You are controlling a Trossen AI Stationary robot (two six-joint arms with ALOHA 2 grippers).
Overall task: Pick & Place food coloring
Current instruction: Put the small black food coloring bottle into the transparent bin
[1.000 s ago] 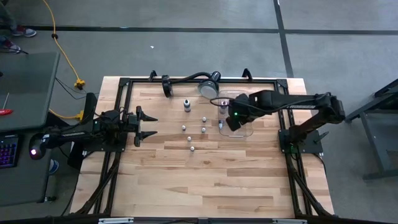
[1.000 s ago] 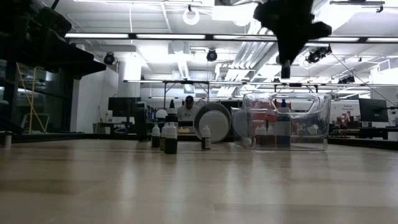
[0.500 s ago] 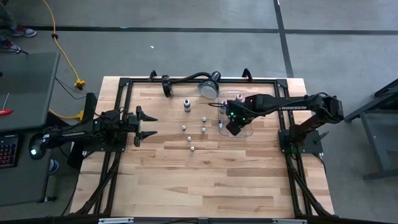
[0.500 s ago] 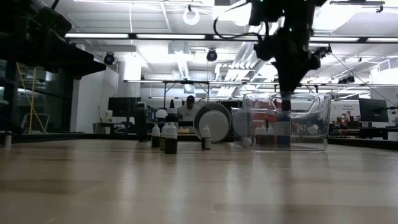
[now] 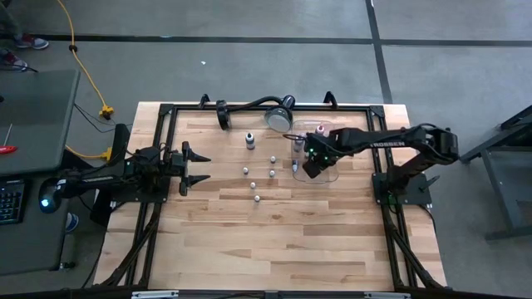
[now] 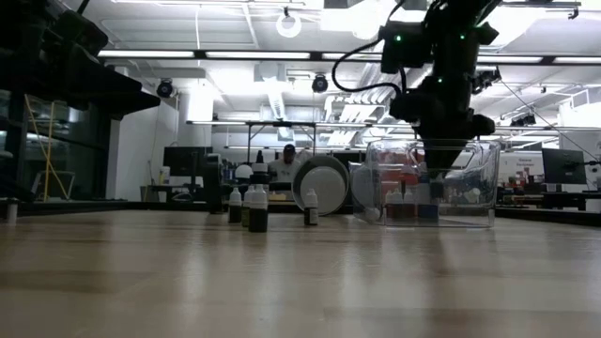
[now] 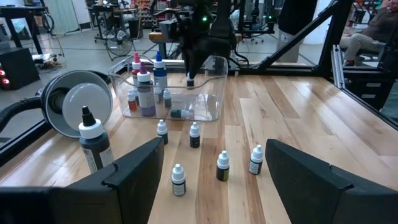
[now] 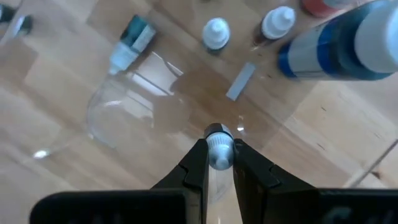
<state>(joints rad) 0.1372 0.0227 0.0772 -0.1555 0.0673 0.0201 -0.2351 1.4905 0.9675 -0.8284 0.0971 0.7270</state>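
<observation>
Several tiny white-capped dropper bottles [image 5: 253, 186] stand upright on their bases in the middle of the table, and they also show in the left wrist view [image 7: 222, 167]. A taller dark bottle [image 7: 93, 140] stands beside them. More bottles stand or lie in the clear tray [image 5: 326, 166] [image 7: 168, 93]. My right gripper [image 5: 307, 166] [image 6: 437, 164] [image 8: 219, 155] reaches down inside the tray, shut on one small bottle. My left gripper [image 5: 195, 166] [image 7: 214, 146] waits open at the table's left side, level with the table and facing the bottles. My right gripper pinches a small bottle by its white cap [image 8: 219, 144] between its two fingers [image 8: 196, 165], coming from above and pointing down. The bottle's dark body shows below the cap. It sits within the tray's walls; whether it rests on the tray's floor, I cannot tell.
A round silver lamp head [image 5: 280, 114] [image 7: 78, 106] on a black gooseneck lies at the far edge, next to the tray. Inside the tray, a teal bottle [image 8: 130, 40] lies on its side and tall bottles [image 8: 336, 46] stand near my right gripper. Bare wood fills the table's near half.
My right gripper, still shut on the small bottle, has come down from above the tray's rim into the tray and shifted slightly toward the table's near edge. The left arm and the loose bottles have stayed put.
</observation>
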